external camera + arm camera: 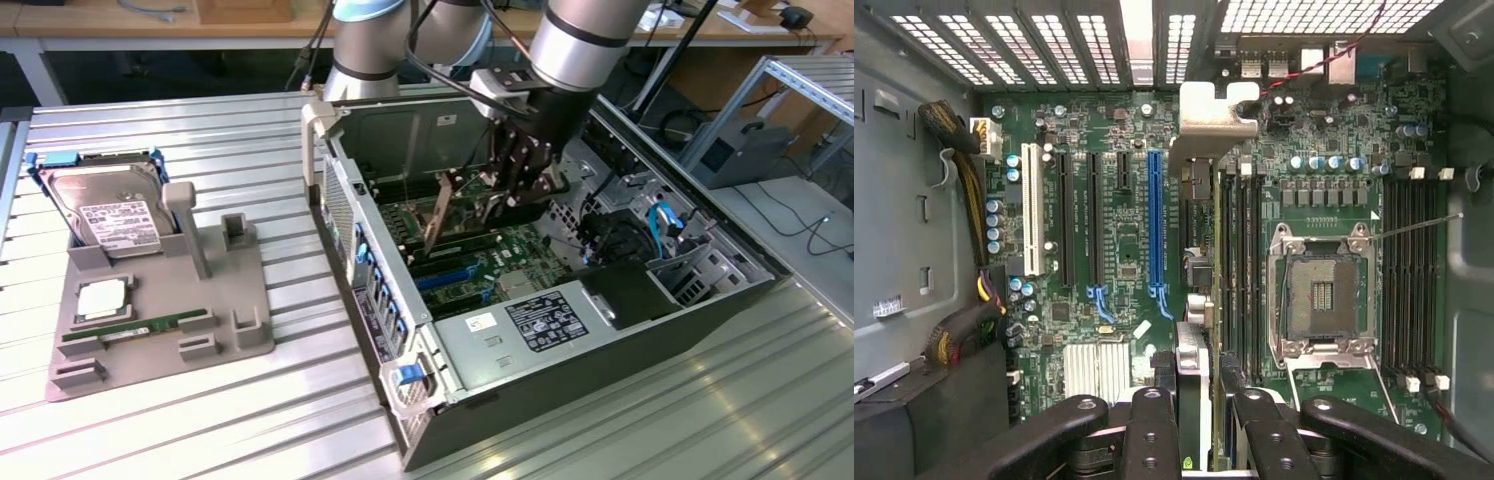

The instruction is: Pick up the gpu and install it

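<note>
The gpu (pixel 1197 262) appears edge-on in the wrist view, a thin dark card running away from my fingers to its silver bracket (pixel 1216 108). My gripper (pixel 1199 405) is shut on the card's top edge. The card hangs upright above the green motherboard (pixel 1104 130), just beside the long blue slot (pixel 1155 220). I cannot tell whether its lower edge touches the board. In the exterior view my gripper (pixel 514 195) reaches down into the open computer case (pixel 641 330), with the gpu (pixel 439 215) below it near the case's rear wall.
Black memory slots (pixel 1239 260) and the bare processor socket (pixel 1324 290) lie close beside the card. Cable bundles (pixel 959 330) run along one case wall. At the exterior view's left a grey holder (pixel 227 330) carries a hard drive (pixel 114 210) and a green memory stick (pixel 154 325).
</note>
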Controlling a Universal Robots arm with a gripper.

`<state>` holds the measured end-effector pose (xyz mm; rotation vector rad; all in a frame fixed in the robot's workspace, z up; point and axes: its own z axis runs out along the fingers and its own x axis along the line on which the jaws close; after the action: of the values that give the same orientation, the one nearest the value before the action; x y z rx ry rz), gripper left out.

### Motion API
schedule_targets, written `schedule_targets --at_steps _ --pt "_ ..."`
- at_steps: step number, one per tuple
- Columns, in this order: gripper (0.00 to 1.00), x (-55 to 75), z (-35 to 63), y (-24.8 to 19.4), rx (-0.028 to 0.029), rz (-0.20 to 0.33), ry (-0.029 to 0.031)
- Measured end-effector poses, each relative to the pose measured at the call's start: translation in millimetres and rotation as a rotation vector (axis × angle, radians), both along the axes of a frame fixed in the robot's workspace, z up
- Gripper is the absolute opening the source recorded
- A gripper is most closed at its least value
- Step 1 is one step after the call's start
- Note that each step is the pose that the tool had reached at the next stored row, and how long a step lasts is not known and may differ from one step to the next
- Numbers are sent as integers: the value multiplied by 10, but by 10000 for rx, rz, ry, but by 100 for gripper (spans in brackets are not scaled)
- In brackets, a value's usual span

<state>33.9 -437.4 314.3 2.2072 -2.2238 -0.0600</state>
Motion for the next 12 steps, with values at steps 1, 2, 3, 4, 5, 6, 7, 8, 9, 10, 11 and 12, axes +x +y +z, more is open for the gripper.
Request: schedule_targets --at_steps 1,2,3,4,5,6,7,8,9,10,11,12 --pt "27 -2 -2 -1 0 0 0" --pt "27 -3 -5 -2 0 0 0" --pt "27 -5 -8 -4 0 0 0" --pt "27 -7 -11 -6 0 0 0" --pt "27 -9 -14 -8 0 0 0" --pt "27 -10 -17 -10 -1 0 0" --pt "27 -11 -19 -12 0 0 0" --pt "27 -12 -22 -14 0 0 0" --pt "27 -13 -25 -15 -1 -1 0" --pt "27 -14 -27 -17 -1 0 0" --pt "27 -14 -29 -18 0 0 0" --pt "27 -15 -31 -21 -1 0 0"
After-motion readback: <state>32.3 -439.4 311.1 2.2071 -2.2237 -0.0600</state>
